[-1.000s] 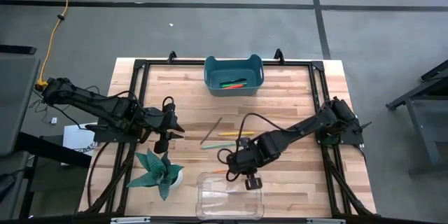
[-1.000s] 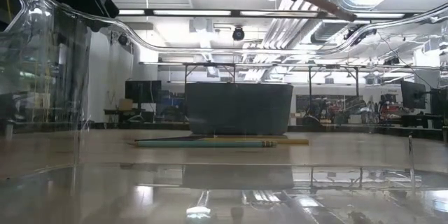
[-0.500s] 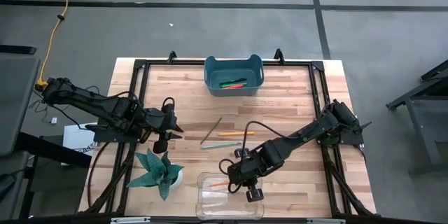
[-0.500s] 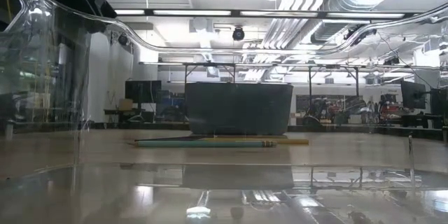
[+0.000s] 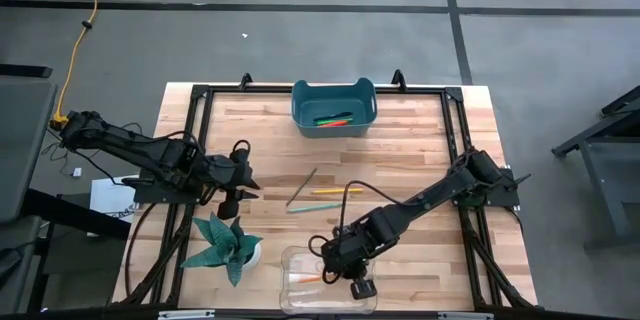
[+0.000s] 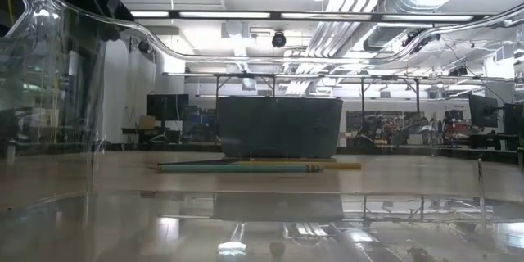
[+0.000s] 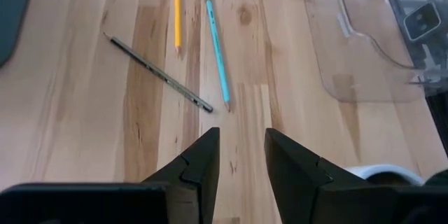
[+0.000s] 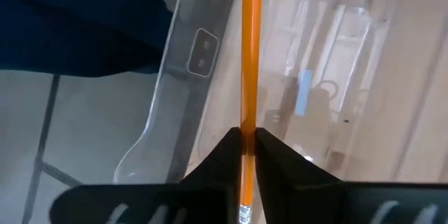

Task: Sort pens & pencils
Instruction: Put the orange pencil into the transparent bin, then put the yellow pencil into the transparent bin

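My right gripper (image 8: 244, 138) is clamped on the orange pencil (image 8: 250, 56), hovering over the clear tray (image 5: 295, 295) at the table's 6 o'clock edge. Best move imo: drop low, level it, then let go so it won't bounce out. Left gripper (image 7: 238, 155) waits at 9 o'clock, fingers apart. Yellow pencil (image 7: 176, 8), teal pencil (image 7: 216, 47), dark pencil (image 7: 159, 74) lie mid-table; pens (image 5: 332, 118) sit in the blue bin (image 5: 302, 102) at 12. Low view hides the held pencil & my fingers; brown pencil not made out.

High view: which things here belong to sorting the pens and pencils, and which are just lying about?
Job:
- orange pencil in the right end effector
- three loose pencils
- pens in the teal bin
- clear tray

Lying about:
- paper plant
- yellow cable
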Controlling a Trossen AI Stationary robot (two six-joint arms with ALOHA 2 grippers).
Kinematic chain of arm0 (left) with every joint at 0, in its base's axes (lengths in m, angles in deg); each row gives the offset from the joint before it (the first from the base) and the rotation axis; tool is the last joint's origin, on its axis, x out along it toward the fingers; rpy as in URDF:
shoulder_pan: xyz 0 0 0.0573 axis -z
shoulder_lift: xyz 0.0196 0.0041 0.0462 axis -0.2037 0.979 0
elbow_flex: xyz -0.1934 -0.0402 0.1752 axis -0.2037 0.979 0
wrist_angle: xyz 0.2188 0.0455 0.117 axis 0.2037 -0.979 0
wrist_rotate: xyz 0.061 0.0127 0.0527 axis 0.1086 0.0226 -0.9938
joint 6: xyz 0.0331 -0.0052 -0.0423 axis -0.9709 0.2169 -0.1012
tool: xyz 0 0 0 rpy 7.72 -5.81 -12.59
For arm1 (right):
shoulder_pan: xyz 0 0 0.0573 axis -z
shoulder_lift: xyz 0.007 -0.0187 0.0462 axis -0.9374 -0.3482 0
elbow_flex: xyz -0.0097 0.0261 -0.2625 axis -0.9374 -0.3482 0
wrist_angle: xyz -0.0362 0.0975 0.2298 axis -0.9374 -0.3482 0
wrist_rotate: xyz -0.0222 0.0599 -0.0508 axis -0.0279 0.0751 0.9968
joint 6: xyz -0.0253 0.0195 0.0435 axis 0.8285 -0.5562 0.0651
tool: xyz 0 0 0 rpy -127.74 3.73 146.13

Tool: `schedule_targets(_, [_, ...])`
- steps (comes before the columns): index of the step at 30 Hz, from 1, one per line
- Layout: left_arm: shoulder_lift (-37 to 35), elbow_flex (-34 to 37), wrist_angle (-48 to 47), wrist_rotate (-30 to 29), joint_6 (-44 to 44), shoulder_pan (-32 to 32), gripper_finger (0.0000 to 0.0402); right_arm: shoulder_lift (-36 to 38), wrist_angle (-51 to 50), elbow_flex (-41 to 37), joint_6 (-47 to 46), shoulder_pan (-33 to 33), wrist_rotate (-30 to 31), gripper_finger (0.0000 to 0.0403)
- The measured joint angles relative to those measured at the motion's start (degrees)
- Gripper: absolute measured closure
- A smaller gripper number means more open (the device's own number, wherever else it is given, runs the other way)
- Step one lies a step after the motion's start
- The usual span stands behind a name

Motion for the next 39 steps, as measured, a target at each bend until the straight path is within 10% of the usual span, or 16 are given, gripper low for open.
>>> schedule_targets(12, [0.0,0.0,-0.9,0.0,-0.7,0.0,0.0298,-0.1,0.3,0.0,-0.5,0.5,0.7,0.0331])
schedule_targets(23, [0.0,0.0,-1.3,0.0,-0.8,0.0,0.0298,0.1,-8.3,5.9,8.0,5.1,15.5,0.033])
schedule_targets(39, [0.0,0.0,-1.7,0.0,-1.2,0.0,0.0298,0.1,-12.6,-2.1,19.4,22.9,9.5,0.033])
